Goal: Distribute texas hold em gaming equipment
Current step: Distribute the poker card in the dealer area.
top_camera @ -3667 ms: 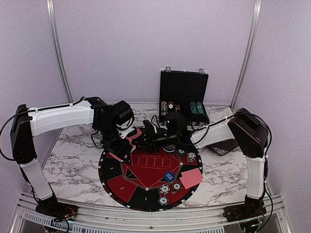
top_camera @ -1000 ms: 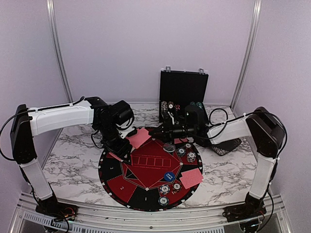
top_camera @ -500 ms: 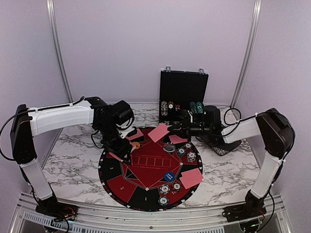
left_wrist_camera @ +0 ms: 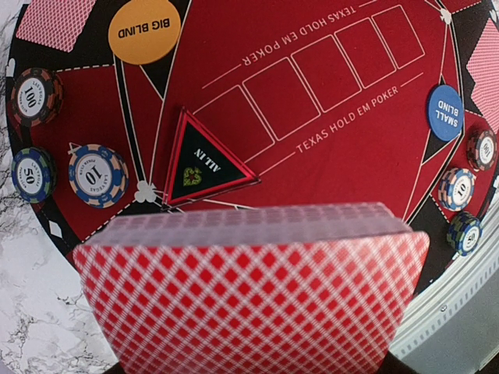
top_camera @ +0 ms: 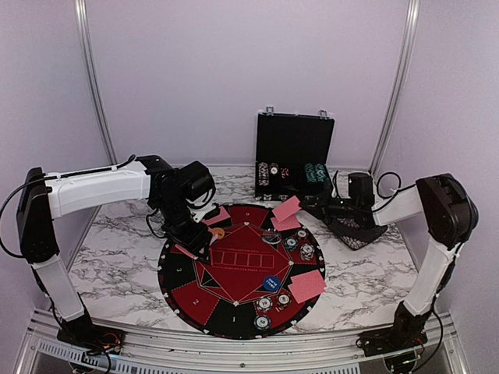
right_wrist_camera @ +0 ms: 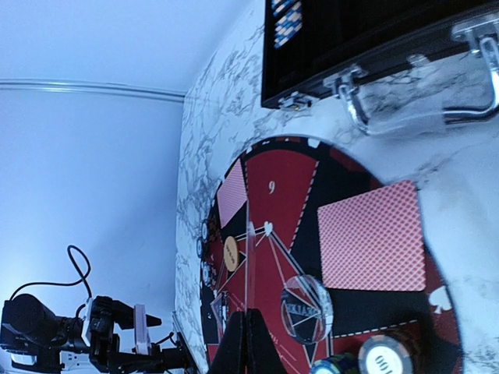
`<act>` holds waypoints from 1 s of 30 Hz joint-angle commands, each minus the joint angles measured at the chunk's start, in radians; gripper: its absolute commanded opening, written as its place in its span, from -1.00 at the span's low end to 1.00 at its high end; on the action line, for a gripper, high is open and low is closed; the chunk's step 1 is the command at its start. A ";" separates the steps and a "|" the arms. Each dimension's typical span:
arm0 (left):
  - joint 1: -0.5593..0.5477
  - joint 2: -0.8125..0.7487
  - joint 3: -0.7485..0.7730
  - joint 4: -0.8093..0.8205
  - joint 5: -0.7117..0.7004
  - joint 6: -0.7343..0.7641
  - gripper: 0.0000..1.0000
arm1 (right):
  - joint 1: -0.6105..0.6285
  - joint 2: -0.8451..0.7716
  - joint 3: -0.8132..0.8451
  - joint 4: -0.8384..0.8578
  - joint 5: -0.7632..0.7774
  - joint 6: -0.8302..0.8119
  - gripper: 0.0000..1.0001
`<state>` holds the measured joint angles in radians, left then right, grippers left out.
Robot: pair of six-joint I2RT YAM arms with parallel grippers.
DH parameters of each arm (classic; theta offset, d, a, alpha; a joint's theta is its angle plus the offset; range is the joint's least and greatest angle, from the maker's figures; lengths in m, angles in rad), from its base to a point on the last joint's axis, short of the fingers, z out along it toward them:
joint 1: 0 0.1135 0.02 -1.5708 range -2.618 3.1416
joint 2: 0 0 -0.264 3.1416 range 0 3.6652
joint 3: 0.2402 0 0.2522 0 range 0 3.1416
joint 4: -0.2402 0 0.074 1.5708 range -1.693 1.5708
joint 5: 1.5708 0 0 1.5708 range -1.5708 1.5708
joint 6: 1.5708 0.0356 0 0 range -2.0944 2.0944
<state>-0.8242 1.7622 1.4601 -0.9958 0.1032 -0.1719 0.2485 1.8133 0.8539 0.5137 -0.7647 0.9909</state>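
Observation:
My left gripper (top_camera: 192, 236) is shut on a deck of red-backed playing cards (left_wrist_camera: 249, 296) and holds it over the left side of the round mat (top_camera: 234, 273). My right gripper (top_camera: 308, 204) is shut on one red-backed card (top_camera: 287, 207), seen edge-on in the right wrist view (right_wrist_camera: 249, 261), above the mat's far right rim. Another card (right_wrist_camera: 374, 238) lies flat on the mat just below it. The orange Big Blind disc (left_wrist_camera: 144, 31), the blue Small Blind disc (left_wrist_camera: 445, 113), a clear disc (right_wrist_camera: 306, 308) and several striped chips (left_wrist_camera: 97, 175) lie on the mat.
An open black chip case (top_camera: 295, 156) stands at the back, with chips in its tray. A black patterned dish (top_camera: 355, 230) lies right of the mat under my right arm. More cards lie at the mat's far left (top_camera: 218, 216) and near right (top_camera: 306, 285). A black triangle marker (left_wrist_camera: 204, 158) lies mid-mat.
My right gripper has drawn back to the right, carrying one card from the deck at the left gripper across to the mat's far right rim. The left arm has not moved.

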 commanded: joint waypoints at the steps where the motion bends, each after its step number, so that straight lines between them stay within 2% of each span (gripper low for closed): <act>1: -0.004 -0.002 0.019 -0.010 -0.002 0.005 -0.01 | -0.033 0.056 0.041 -0.056 0.044 -0.078 -1.00; 11: -0.004 -0.005 0.017 -0.010 -0.004 0.005 -0.01 | -0.040 0.144 0.091 -0.090 0.090 -0.134 -1.00; 19: -0.004 0.000 0.016 -0.010 -0.003 0.006 -0.01 | -0.040 0.152 0.103 -0.147 0.122 -0.182 -0.99; 24: -0.003 0.000 0.017 -0.010 -0.003 0.008 -0.01 | -0.039 0.138 0.122 -0.229 0.161 -0.247 -0.66; 30: -0.004 0.002 0.019 -0.010 0.000 0.006 -0.01 | -0.028 0.117 0.151 -0.336 0.213 -0.324 -0.55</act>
<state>-0.8242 1.7622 1.4601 -0.9958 0.1036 -0.1719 0.2184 1.9553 0.9607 0.2722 -0.6064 0.7448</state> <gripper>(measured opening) 0.659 0.212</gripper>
